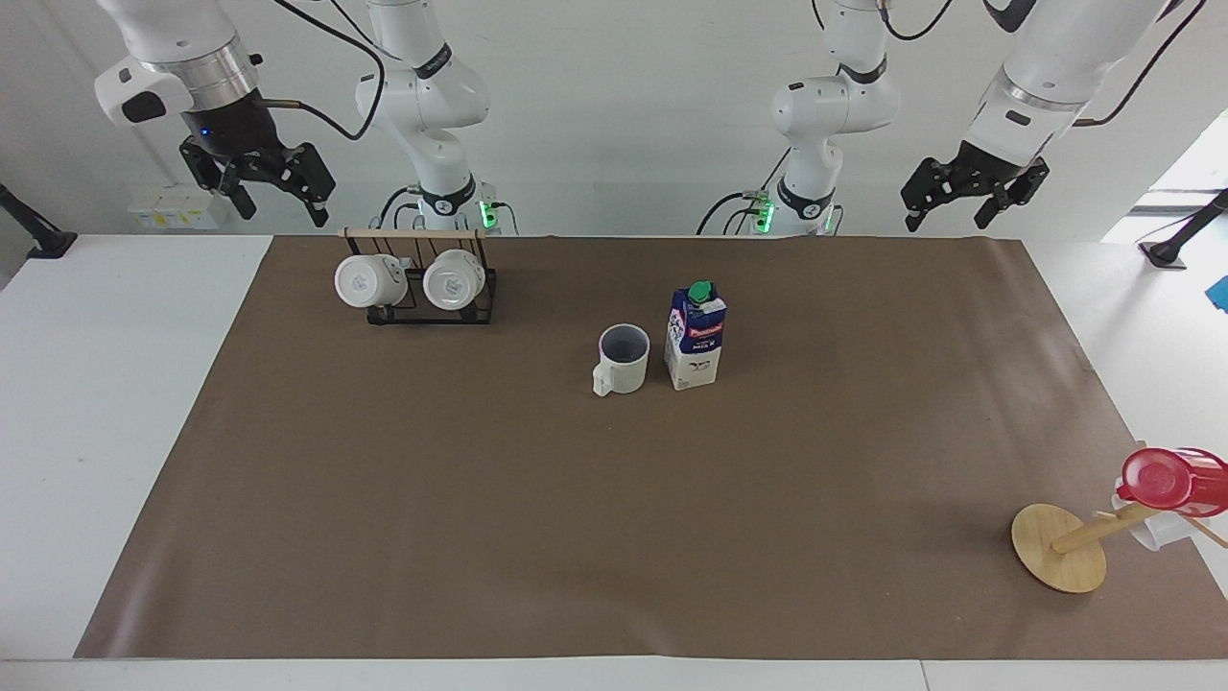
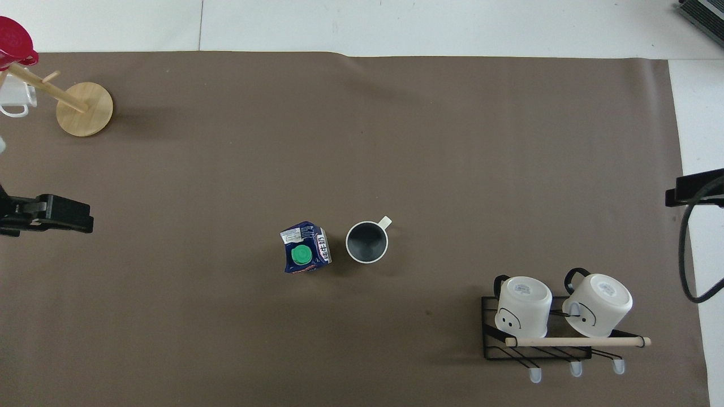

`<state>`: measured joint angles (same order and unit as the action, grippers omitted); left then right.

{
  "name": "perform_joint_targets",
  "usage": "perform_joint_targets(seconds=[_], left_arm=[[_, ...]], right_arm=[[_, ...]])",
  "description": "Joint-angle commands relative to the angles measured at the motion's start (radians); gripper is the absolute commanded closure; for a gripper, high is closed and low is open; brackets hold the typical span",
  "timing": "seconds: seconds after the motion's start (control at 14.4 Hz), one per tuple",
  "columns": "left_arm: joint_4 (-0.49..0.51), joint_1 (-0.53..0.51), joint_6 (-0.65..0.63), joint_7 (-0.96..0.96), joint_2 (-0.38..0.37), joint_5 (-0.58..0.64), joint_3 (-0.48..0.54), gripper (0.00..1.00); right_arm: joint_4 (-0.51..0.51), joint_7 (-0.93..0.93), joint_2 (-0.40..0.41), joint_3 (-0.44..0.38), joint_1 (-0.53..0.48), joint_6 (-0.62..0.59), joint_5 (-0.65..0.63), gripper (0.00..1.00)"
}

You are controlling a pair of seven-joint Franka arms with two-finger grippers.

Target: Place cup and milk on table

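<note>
Cup point(image 1: 622, 358): upright on table point(image 1: 480, 499), frame centre.
Milk point(image 1: 696, 336): upright beside it.
Left gripper point(image 1: 974, 197), right gripper point(image 1: 259, 187): raised, fingers spread, holding nothing.
Progress: seems complete.

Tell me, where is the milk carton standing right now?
The milk carton stands upright near the middle of the brown mat, right beside the cream mug, on the mug's left-arm side; neither gripper is near it.
</note>
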<state>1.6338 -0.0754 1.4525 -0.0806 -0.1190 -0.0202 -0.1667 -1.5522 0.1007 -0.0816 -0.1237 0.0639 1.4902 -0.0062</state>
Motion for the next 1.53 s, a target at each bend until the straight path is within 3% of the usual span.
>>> perform_joint_targets(seconds=[0.0, 1.46], left_arm=[[-0.019, -0.014, -0.024, 0.018, 0.001, -0.001, -0.002, 0.0], [-0.019, -0.015, -0.011, 0.024, -0.001, -0.011, 0.018, 0.0]], right_arm=[[-0.005, 0.016, -0.012, 0.001, 0.0, -0.007, 0.005, 0.0], [-0.005, 0.016, -0.012, 0.001, 0.0, -0.007, 0.005, 0.0]])
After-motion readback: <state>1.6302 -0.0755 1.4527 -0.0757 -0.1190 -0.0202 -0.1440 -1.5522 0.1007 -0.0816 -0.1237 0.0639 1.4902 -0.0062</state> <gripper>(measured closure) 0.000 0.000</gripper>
